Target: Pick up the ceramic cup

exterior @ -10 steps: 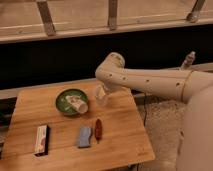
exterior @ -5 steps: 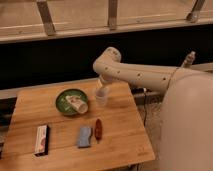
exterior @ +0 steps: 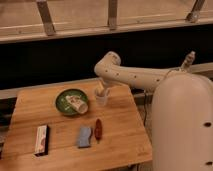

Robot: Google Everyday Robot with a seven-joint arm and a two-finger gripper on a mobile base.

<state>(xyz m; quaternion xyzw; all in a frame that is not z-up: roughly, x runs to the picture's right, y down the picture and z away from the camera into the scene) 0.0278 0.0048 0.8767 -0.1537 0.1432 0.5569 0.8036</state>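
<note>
Wooden table (exterior: 122, 127); dark wall (exterior: 50, 62) behind; metal railing posts (exterior: 46, 17) above; warm light.

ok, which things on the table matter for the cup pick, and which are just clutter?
In play:
- cup
- gripper, right at the cup's rim

Clutter:
- green plate, with a cream cup-like thing on it
- red item
- blue-grey item
- box
</note>
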